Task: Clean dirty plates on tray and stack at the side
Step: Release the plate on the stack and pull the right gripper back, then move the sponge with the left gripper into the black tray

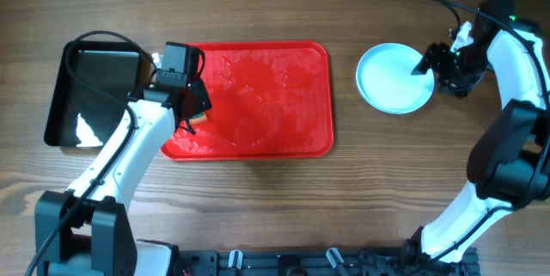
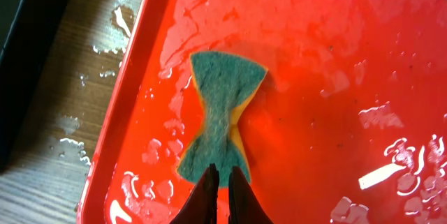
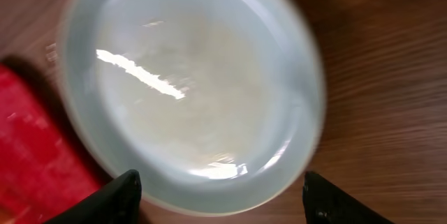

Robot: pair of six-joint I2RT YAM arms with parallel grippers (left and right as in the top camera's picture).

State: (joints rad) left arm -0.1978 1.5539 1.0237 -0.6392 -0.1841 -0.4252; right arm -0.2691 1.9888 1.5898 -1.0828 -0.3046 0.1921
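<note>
The red tray (image 1: 292, 95) lies mid-table, wet, with no plate on it. A pale-blue plate (image 1: 394, 78) rests on the wood to its right, with another rim showing under its lower edge; I see no smear on it. In the right wrist view the plate (image 3: 195, 91) is blurred. My right gripper (image 1: 427, 61) (image 3: 227, 203) is open, its fingers wide apart on either side of the plate's near rim. My left gripper (image 1: 193, 113) (image 2: 222, 175) is shut over the tray's left part (image 2: 335, 56). Its tips are at the near end of a green-and-yellow sponge (image 2: 220, 105), which lies flat and is pinched in at the waist.
A black tray (image 1: 64, 95) sits left of the red tray, and its edge shows in the left wrist view (image 2: 14, 42). Water drops (image 2: 70, 126) lie on the wood between the trays. The red tray's corner (image 3: 35, 154) shows by the plate.
</note>
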